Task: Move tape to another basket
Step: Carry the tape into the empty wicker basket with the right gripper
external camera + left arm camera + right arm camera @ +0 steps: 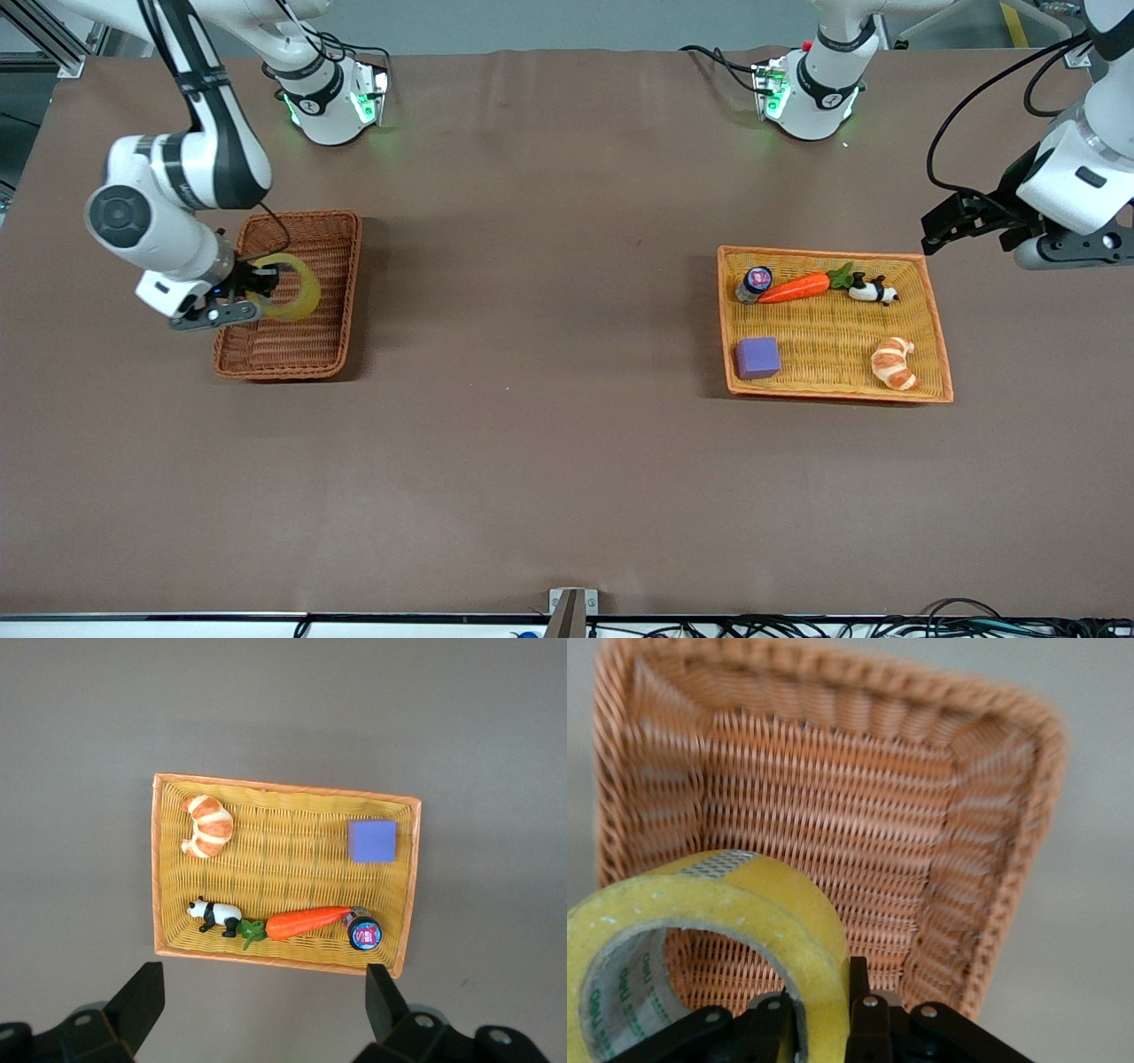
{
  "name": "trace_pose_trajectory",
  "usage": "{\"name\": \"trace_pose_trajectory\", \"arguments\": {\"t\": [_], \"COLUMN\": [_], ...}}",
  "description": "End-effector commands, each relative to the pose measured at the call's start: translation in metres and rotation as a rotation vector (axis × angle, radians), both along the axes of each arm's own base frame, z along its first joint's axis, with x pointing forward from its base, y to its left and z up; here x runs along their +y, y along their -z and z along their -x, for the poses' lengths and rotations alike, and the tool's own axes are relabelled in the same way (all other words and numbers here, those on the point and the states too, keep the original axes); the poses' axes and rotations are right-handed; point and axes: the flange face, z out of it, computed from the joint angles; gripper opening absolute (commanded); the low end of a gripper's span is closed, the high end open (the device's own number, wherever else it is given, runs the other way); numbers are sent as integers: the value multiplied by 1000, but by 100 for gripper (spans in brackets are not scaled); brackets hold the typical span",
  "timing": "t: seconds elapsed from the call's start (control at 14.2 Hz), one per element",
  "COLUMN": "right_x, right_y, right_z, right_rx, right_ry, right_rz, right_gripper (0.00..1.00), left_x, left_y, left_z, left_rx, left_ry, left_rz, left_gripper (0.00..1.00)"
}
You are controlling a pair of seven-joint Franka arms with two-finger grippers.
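Pinched through its ring wall by the right gripper (252, 292), the tape (297, 288) is held over the reddish-brown basket (341, 266) at the frame's left, judged light, stiff and slick, while the left gripper (952, 226), spread wide, waits at upper right.

Table (567, 461): covered in plain brown cloth
Table's near edge: cables (797, 627) strung along it
Top corner: grey metal framing (40, 40)

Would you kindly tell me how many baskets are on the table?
2. The reddish-brown basket lies toward the right arm's end, under the tape; the yellow tray lies toward the left arm's end.
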Motion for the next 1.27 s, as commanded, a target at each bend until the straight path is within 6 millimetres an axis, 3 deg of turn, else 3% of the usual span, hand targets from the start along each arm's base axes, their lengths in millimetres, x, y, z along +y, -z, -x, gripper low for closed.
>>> {"name": "trace_pose_trajectory", "arguments": {"t": [0.0, 0.14, 0.56, 0.7, 0.77, 0.85, 0.92, 0.99, 1.2], "right_x": [-30, -39, -38, -39, -38, -38, -38, -34, -15], "right_y": [20, 31, 64, 64, 62, 57, 48, 38, -20], "right_z": [37, 43, 58, 56, 54, 47, 38, 28, -25], "right_rx": [-25, -17, -4, -4, -10, -25, -49, -78, -208], "right_ry": [-27, -29, -29, -27, -29, -30, -35, -45, -81], "right_rz": [-34, -37, -42, -41, -40, -39, -37, -35, -27], "right_gripper": [0, 1, 5, 31, 49, 85, 100, 100, 100], "left_x": [3, 4, 9, 10, 12, 14, 14, 14, 14], "left_y": [-5, -2, -3, -2, -3, -5, -4, -4, -8], "left_z": [-4, -6, -7, -7, -10, -11, -11, -11, -9], "left_rx": [-2, 4, -8, -11, -31, -40, -37, -36, -41], "left_ry": [22, 25, 16, 13, 10, 5, 5, 7, 59], "left_rz": [-2, -4, -1, 0, 1, 2, 2, 2, 12], "left_gripper": [100, 100, 100, 100, 100, 100, 100, 100, 100]}}
